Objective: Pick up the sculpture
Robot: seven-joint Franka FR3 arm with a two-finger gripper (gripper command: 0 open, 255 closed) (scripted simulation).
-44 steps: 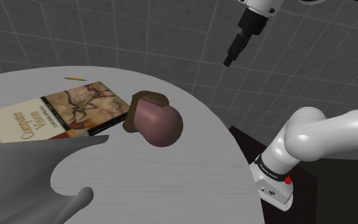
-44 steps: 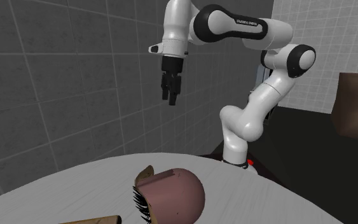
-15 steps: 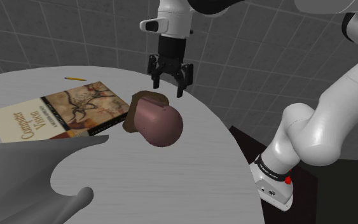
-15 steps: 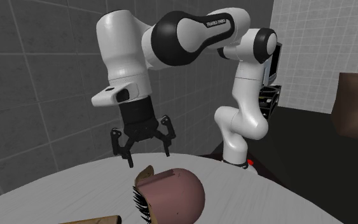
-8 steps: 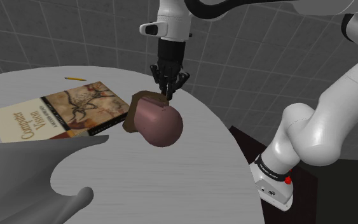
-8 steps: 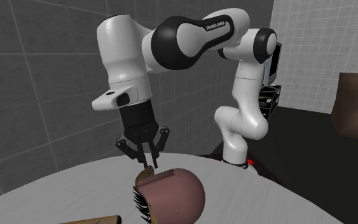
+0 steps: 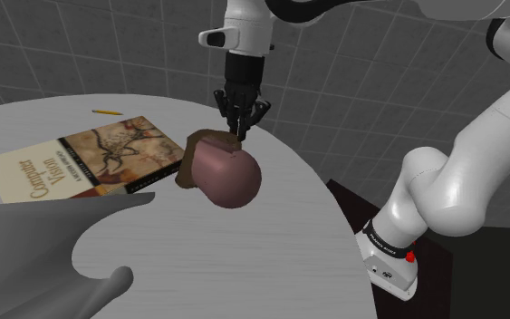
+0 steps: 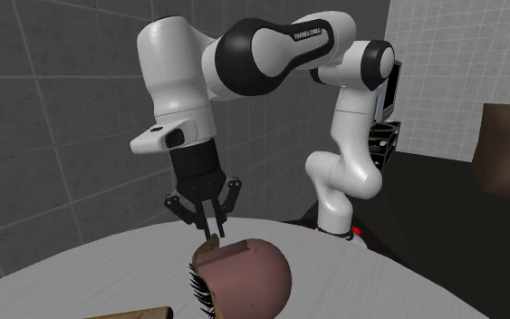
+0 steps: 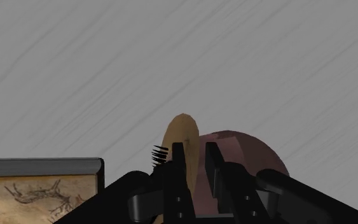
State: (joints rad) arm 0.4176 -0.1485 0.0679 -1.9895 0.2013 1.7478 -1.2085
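Shoulder view: the sculpture, a pinkish-brown dome with a tan, flat-ended rim, lies on its side near the middle of the frame on the round grey table. Its long axis runs from the tan rim at upper left to the rounded end at lower right. My gripper comes straight down from the top centre, and its tips meet the sculpture at the upper edge of that rim. The dome's bulk lies below and to the right of my fingers. A book lies flat just to the left of the sculpture, touching or nearly touching the rim.

Second exterior view: the sculpture sits at the bottom centre, with its dome towards the right. A thin tan flap rises at its upper left corner. My gripper hangs directly over that flap with its fingers drawn close together on it.

Wrist view: my two black fingers are closed on the upright tan flap, which stands between them and pokes out past their tips. The pinkish dome swells out beyond one finger only, on the side away from the book.

I judge that I hold the sculpture by its thin end rather than its middle. A lift from here would carry nearly all the weight off to one side, so it may tip or swing.
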